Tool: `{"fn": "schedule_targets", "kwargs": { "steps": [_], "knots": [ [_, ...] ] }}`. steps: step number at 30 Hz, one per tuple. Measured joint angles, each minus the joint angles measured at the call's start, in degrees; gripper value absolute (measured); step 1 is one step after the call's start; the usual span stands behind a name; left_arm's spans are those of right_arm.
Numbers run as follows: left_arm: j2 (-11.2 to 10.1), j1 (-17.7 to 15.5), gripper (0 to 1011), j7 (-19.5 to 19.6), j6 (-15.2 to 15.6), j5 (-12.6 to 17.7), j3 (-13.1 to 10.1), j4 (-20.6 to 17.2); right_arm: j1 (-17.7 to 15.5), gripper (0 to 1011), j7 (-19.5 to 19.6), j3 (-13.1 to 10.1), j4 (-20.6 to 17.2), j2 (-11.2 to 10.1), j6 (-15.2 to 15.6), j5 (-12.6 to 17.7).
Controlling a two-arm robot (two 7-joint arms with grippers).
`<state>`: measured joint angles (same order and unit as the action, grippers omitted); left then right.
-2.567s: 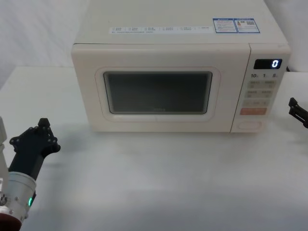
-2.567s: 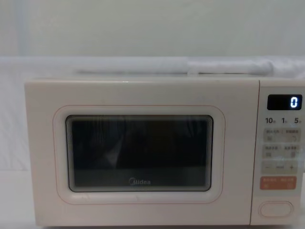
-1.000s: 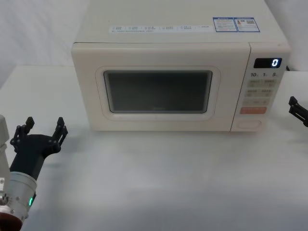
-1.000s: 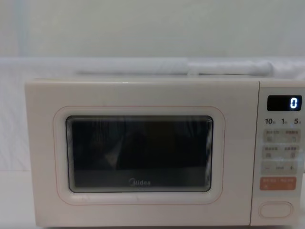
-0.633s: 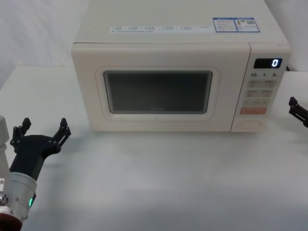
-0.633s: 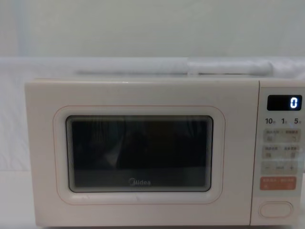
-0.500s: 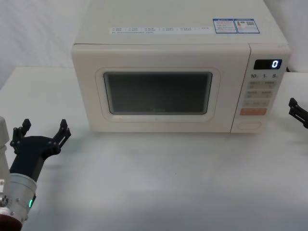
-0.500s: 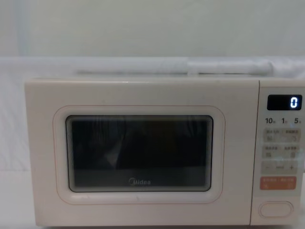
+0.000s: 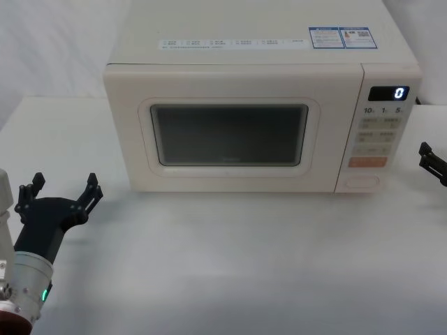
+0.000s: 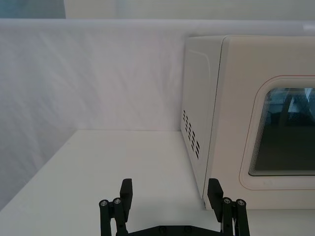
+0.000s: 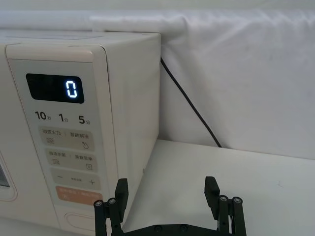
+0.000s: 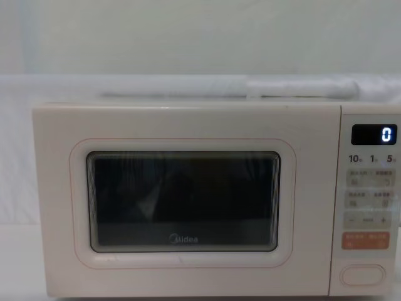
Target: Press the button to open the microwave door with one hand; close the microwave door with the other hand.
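Left claw (image 9: 60,187) low at about 8 o'clock on the white desk (image 9: 244,265), fingers spread wide, nothing between them, well apart from the microwave (image 9: 258,112). Same claw (image 10: 170,192) seen from its wrist camera, again parted, aimed at the near left corner of the cabinet, with the vented side wall just ahead and the desk bare under it.

Microwave door (image 9: 230,129) at centre, shut flush with the cabinet, roughly 2 o'clock from the left claw. From the chest camera, door (image 12: 185,200) closed too, dark window with thin pink outline and Midea logo facing forward.

Control panel at 3 o'clock of the door, black display (image 9: 389,92) reading 0 at top, pale keypad below, orange rectangular button (image 9: 367,161) under that. Button (image 9: 363,181), the large cream oval, at the very bottom of the panel, unpressed and untouched; in the chest view, button (image 12: 363,274) at lower right.

Right claw (image 9: 433,162) at the 3 o'clock edge, just beside the microwave's right wall, near the button's height yet apart from it. From its wrist camera, right claw (image 11: 167,189) spread open and empty, the button (image 11: 81,222) at about 8 o'clock from it, a black cable (image 11: 189,105) running down the white backdrop behind.
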<state>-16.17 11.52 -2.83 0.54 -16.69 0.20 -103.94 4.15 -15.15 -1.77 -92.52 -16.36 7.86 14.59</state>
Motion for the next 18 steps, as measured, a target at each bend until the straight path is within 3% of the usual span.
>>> {"fn": "schedule_targets", "kwargs": {
  "steps": [18],
  "knots": [
    [0.0,0.0,1001,0.0,0.0,0.0,0.0,0.0,0.0,1002,0.0,0.0,0.0,0.0,0.0,0.0]
  ]
}}
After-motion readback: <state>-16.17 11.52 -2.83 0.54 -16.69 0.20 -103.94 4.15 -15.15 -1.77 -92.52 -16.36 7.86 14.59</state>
